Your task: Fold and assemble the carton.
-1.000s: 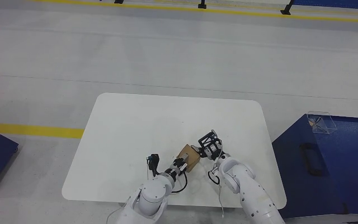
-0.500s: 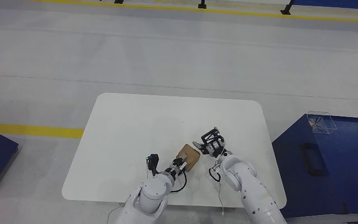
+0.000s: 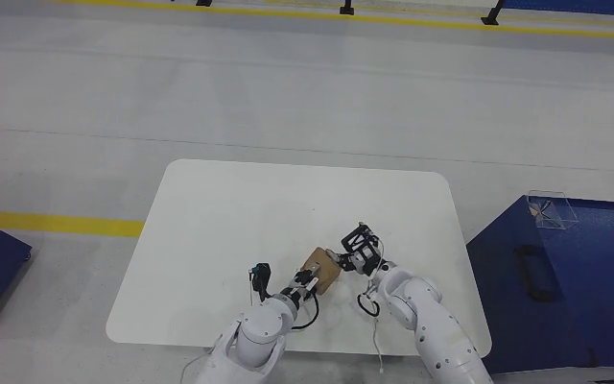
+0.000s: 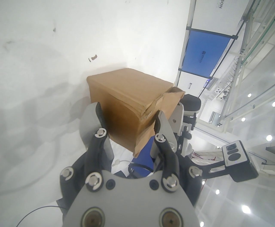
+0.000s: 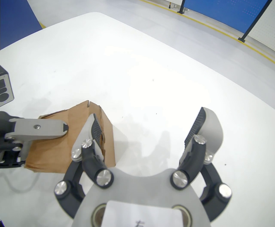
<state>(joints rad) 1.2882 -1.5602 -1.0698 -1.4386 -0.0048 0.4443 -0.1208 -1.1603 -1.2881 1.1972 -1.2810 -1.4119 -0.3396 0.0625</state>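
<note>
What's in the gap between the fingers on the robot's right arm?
Just bare white table, as the right wrist view shows. The right gripper is open, and the carton sits outside the gap, beside one finger.

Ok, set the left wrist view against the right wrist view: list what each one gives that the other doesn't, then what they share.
The left wrist view adds ceiling lights in the room behind. The right wrist view adds the rounded far corner of the table and a yellow floor line beyond it. Both show the carton gripped by the left end effector, with the open right end effector beside it.
</note>
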